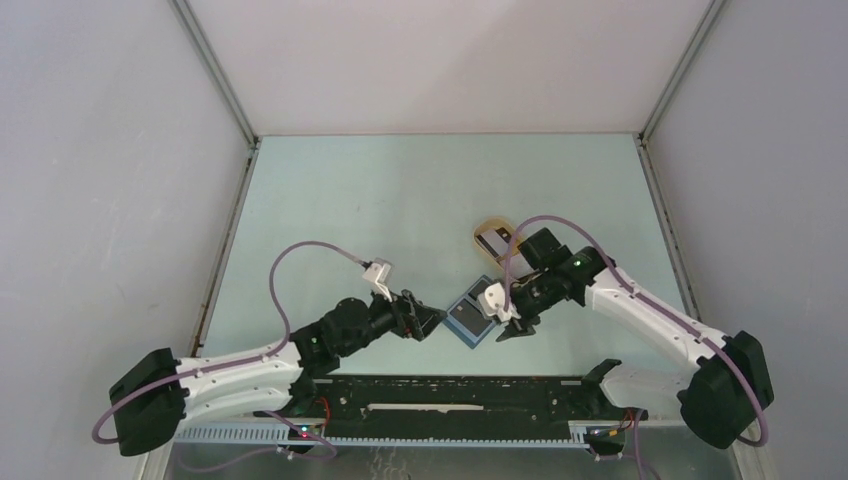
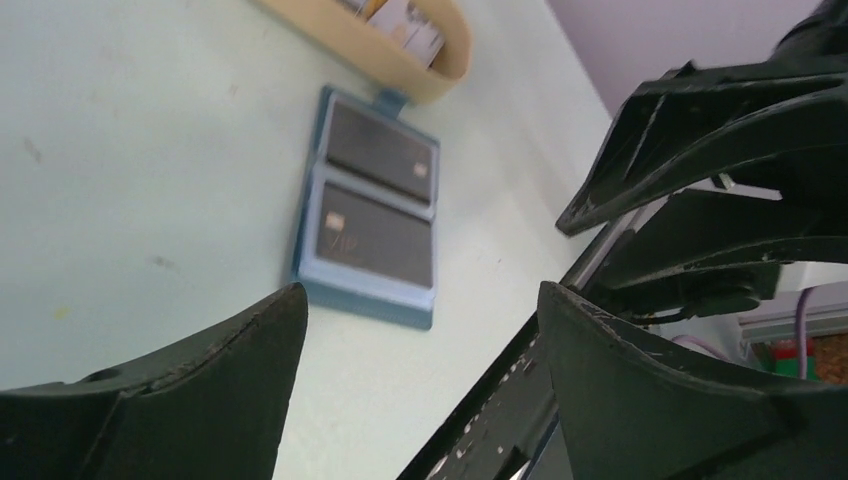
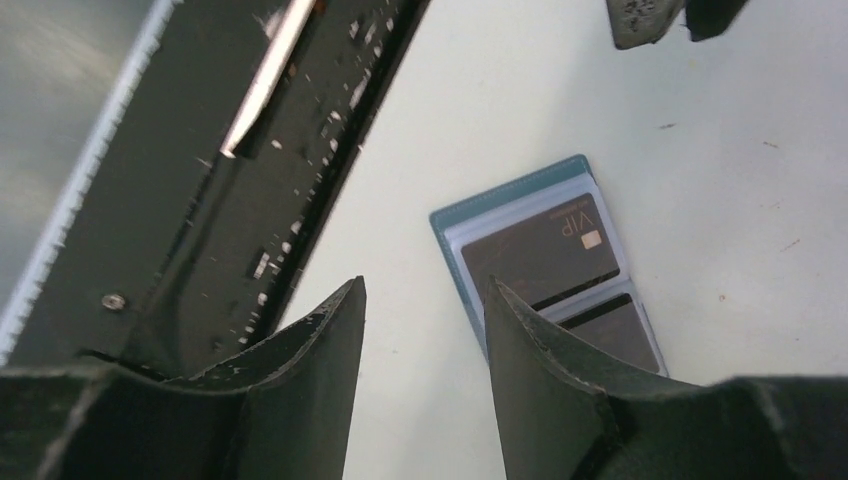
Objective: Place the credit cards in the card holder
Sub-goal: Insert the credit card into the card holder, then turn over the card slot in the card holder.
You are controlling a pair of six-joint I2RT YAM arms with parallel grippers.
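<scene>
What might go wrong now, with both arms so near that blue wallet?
The open left fingers and right fingers flank the card holder closely; either arm could nudge it, shifting its two dark cards. The beige tray with more cards sits just behind, so a reach there might brush the wallet.

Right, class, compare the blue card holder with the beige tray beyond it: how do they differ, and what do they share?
The card holder is teal-blue; the tray is beige. The card holder is a flat, opened rectangle; the tray is oval with a raised wall. The card holder keeps two dark cards in pockets; the tray's cards lie in its open hollow. Both rest on the table and hold cards.
</scene>
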